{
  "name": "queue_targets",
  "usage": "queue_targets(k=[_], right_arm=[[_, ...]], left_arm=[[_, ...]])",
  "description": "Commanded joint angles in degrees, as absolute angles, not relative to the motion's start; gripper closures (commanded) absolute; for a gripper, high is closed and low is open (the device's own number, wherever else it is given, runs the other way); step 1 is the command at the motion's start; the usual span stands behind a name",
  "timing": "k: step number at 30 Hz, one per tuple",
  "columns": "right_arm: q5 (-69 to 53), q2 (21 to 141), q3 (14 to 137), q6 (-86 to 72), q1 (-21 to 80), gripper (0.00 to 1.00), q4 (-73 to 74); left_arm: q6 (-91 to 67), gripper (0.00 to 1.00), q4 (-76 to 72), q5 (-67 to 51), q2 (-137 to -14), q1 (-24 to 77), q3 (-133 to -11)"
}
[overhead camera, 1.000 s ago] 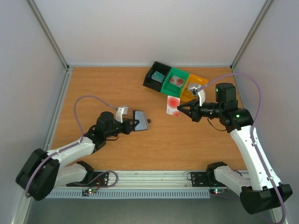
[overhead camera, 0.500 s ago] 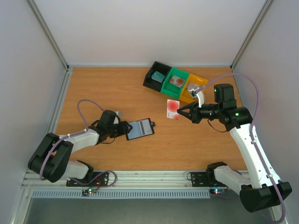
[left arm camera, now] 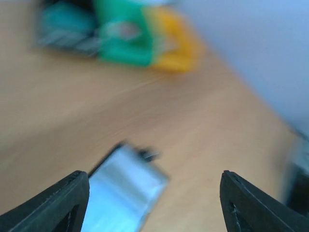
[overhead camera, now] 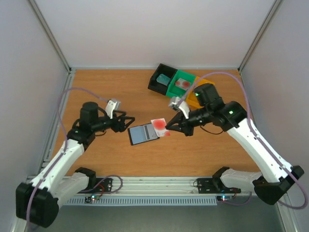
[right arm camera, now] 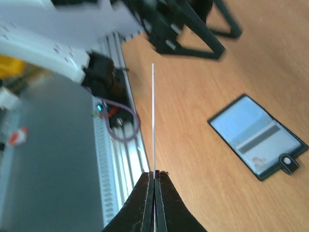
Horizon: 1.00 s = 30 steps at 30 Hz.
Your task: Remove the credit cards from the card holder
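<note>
From above, my left fingers [overhead camera: 129, 122] stand spread and empty, just left of the card holder [overhead camera: 144, 134], which lies open mid-counter [overhead camera: 96, 87]. My right fingers [overhead camera: 168, 127] pinch the whitish card [overhead camera: 160, 126] at the holder's right end. By the far edge, the black tray [overhead camera: 154, 83] holds a teal card [overhead camera: 164, 79] and the green tray [overhead camera: 186, 75] a pink card [overhead camera: 182, 83]; the orange tray [overhead camera: 191, 100] is mostly hidden.

Left wrist, blurred: the holder [left arm camera: 123, 193] lies between my parted fingers.

Right wrist: the card [right arm camera: 153, 121] is clamped edge-on, and the holder [right arm camera: 258, 137] lies flat beyond.

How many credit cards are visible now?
4: teal one in the black tray, reddish one in the green tray, pale one in the orange tray, whitish one in the right gripper. The card holder may hide more.
</note>
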State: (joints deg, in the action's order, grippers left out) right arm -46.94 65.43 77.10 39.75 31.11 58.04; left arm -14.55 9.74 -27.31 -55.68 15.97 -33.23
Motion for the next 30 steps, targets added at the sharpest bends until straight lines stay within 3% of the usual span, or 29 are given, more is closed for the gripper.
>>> queue_targets(k=[1, 5, 10, 14, 19, 24, 29, 30], right_arm=[[-29.21, 72.01, 82.14, 48.1, 40.44, 0.99, 68.09], [-22.66, 77.31, 85.23, 50.0, 46.77, 0.99, 70.7], [-22.05, 80.42, 87.72, 51.54, 52.15, 0.99, 69.44], [-21.71, 81.91, 89.4, 52.14, 55.12, 0.99, 69.7], [-23.42, 81.17, 89.13, 52.21, 56.59, 0.99, 68.8], [-22.72, 80.51, 89.21, 52.87, 56.78, 0.99, 67.25], [-21.85, 80.05, 89.33, 53.42, 56.78, 0.99, 66.93], [-21.67, 80.21, 89.5, 53.5, 56.78, 0.99, 66.99]], left_arm=[[18.07, 0.25, 15.94, -75.32, -49.72, 15.81, -43.56], [25.29, 0.2, 31.57, -79.52, -50.65, 17.12, -46.66], [21.3, 0.19, 30.85, -65.45, -51.08, 25.74, -44.93], [14.24, 0.22, 21.62, -59.69, -52.12, 28.92, -43.87], [11.47, 0.48, 20.97, -60.91, -53.04, 30.06, -43.84], [13.62, 0.87, 21.97, -59.32, -52.69, 32.29, -43.51], [14.19, 0.94, 22.59, -59.65, -52.35, 32.41, -43.34], [14.27, 0.99, 22.45, -59.71, -52.46, 32.43, -43.33]])
